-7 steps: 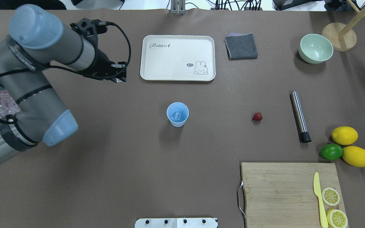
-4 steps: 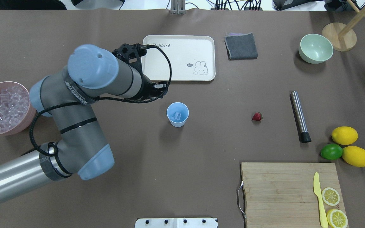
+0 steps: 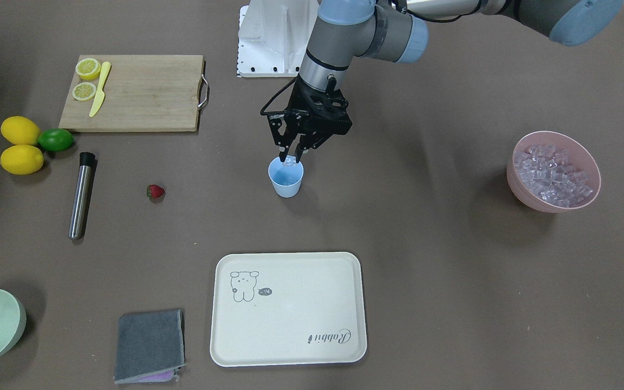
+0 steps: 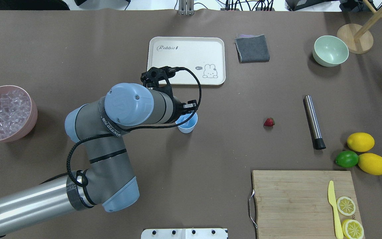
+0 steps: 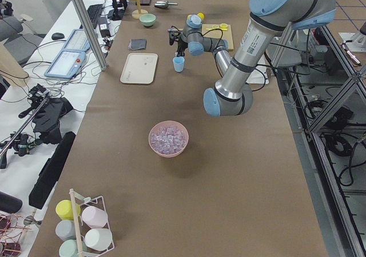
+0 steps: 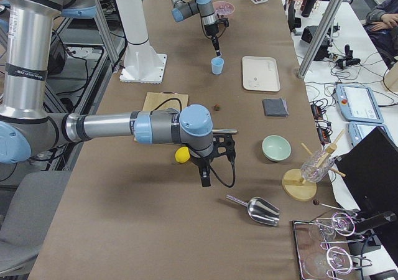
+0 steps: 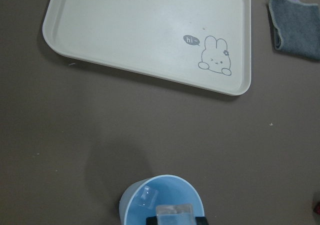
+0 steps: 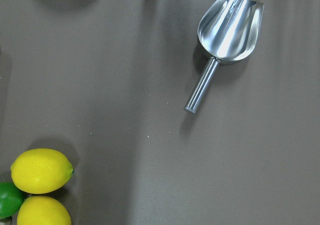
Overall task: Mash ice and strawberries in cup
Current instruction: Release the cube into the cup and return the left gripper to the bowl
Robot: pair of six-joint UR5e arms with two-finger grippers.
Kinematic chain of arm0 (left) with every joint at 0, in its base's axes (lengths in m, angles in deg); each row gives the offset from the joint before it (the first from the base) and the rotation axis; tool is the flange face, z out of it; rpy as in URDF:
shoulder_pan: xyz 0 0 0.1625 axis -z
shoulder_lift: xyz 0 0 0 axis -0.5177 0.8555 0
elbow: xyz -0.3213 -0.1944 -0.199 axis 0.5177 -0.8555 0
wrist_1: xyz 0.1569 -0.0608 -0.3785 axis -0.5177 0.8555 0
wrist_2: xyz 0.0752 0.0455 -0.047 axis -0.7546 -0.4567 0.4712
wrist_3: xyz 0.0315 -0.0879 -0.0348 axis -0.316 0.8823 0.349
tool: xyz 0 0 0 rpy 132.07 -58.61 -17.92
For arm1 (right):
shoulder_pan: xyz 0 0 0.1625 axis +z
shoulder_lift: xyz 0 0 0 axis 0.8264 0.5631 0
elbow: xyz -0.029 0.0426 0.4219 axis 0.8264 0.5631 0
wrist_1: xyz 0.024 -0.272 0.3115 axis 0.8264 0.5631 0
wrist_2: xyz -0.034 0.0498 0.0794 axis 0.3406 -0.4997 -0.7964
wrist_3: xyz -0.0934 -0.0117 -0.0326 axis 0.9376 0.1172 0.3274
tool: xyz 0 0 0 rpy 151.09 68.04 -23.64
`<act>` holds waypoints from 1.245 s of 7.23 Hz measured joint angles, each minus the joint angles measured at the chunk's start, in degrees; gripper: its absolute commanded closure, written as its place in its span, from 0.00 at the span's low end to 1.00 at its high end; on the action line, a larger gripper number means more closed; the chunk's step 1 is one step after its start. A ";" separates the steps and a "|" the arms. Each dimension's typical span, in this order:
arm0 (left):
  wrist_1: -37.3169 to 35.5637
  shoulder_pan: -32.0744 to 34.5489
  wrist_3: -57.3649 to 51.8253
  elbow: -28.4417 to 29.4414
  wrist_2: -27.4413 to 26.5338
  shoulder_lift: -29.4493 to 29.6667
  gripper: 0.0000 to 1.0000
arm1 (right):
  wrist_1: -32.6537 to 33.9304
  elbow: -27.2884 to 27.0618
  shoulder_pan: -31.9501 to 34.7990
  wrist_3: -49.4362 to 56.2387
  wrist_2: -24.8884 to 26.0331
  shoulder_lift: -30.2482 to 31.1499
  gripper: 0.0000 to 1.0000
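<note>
The light-blue cup [image 3: 286, 183] stands mid-table, partly under my left wrist in the overhead view [image 4: 189, 125]. My left gripper [image 3: 290, 157] hangs just above its rim, shut on one clear ice cube [image 7: 174, 211]. Another ice cube [image 7: 146, 197] lies inside the cup [image 7: 135, 205]. More ice fills the pink bowl [image 4: 34, 116] at the table's left end. The red strawberry [image 4: 269, 122] lies on the table to the cup's right, apart from it. My right gripper [image 6: 204, 179] shows only in the exterior right view, far from the cup; I cannot tell whether it is open or shut.
A steel muddler [image 4: 313, 121] lies right of the strawberry. A cream tray [image 4: 186, 60] and a grey cloth [image 4: 252, 48] sit behind the cup. A cutting board [image 4: 293, 199] with knife and lemon slices, two lemons, a lime [image 4: 347, 159], a green bowl [image 4: 330, 50] and a steel scoop [image 8: 227, 32] are on the right.
My left arm has swung right from the pink bowl's side to over the cup. The cup, strawberry and other things have not moved.
</note>
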 measured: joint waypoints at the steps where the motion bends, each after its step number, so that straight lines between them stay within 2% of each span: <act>1: 1.40 -0.12 -0.10 0.69 -0.26 -0.25 0.02 | 0.00 -0.01 0.00 0.00 -0.04 0.00 0.00; 4: 4.44 -0.30 -0.50 0.65 -0.43 -1.50 0.02 | 0.00 -0.01 0.00 -0.07 -0.07 0.01 0.00; 6: 3.31 -0.03 -3.13 -1.91 0.23 -4.22 0.00 | 0.00 -0.07 0.00 -0.08 -0.13 0.01 0.00; 7: -0.69 0.89 -8.17 -5.92 1.96 -6.83 0.00 | 0.00 -0.07 0.00 -0.10 -0.14 0.01 0.00; 9: -12.01 6.85 -20.09 -14.43 10.24 -11.91 0.00 | 0.00 -0.02 0.00 -0.16 -0.15 0.00 0.00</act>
